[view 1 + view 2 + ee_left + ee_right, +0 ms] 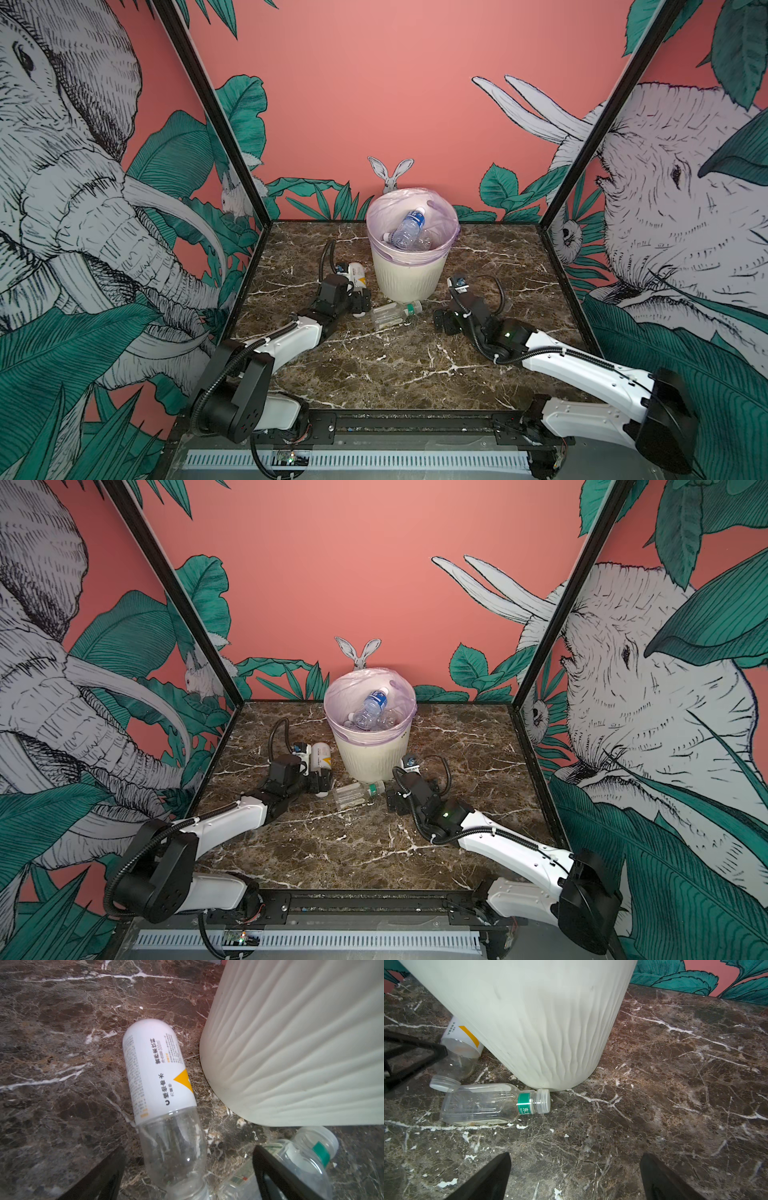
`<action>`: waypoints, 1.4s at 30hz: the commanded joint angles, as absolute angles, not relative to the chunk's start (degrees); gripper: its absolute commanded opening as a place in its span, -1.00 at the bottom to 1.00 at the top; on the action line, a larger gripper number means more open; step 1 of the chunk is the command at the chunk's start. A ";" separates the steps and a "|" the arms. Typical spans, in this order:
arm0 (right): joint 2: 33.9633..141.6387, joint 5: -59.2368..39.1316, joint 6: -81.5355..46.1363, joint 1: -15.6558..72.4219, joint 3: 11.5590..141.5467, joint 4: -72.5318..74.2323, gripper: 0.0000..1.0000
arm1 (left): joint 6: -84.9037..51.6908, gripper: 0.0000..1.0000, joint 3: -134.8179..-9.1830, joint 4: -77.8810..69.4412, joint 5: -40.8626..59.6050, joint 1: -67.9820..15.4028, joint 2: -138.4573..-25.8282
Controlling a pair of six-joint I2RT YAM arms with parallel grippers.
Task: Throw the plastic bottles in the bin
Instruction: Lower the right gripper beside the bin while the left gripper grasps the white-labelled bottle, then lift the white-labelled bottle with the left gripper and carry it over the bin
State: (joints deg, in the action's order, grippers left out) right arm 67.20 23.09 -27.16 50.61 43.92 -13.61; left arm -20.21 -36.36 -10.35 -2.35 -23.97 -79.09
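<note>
Top view: marble tabletop (395,365), mural walls (374,104)

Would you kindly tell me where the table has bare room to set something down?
Bare: the near middle of the table, in front of the green-label bottle, and the stretch from the bin to the table's right edge. Crowded: the bin's front and left foot, where that bottle and the white-label bottle lie, the open left claw at the latter.

We saw our right claw (575,1177) spread wide over the marble tabletop (675,1088); ahead of it, a green-labelled bottle (483,1103) lay beside the ribbed bin (529,1022).
</note>
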 commanded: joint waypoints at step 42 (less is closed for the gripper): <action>67.29 15.66 -21.99 44.10 34.41 0.61 0.99 | -20.32 0.46 -52.84 4.32 -10.81 -23.81 -99.18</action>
State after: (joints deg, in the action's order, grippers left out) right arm 67.79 15.75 -22.26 44.42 34.96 -1.37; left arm -20.45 -54.33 4.38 -10.22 -23.97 -100.60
